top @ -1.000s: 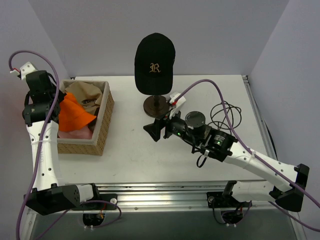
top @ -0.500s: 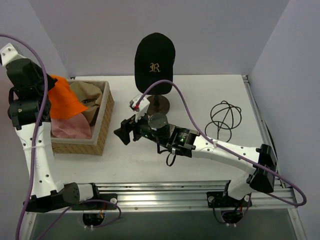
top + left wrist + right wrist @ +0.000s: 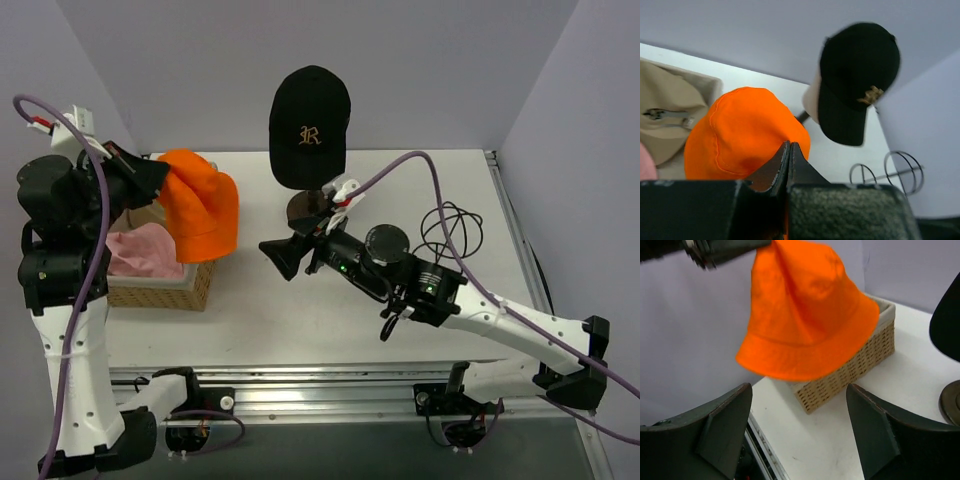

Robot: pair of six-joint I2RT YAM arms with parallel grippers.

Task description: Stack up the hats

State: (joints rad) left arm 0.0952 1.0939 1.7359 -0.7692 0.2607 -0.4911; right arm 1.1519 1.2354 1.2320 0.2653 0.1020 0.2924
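Currently: left gripper (image 3: 152,178) clamped on orange hat (image 3: 203,205), dangling at 10 o'clock; right gripper (image 3: 283,257) jaws apart, empty. Risk: thin fabric pinch slips, hat drops into basket (image 3: 165,291).

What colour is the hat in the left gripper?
Bright orange hat; clearest in the right wrist view.

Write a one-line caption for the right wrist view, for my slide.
The open right pincer faces the orange hat, held up by the left pincer, with the wicker basket behind.
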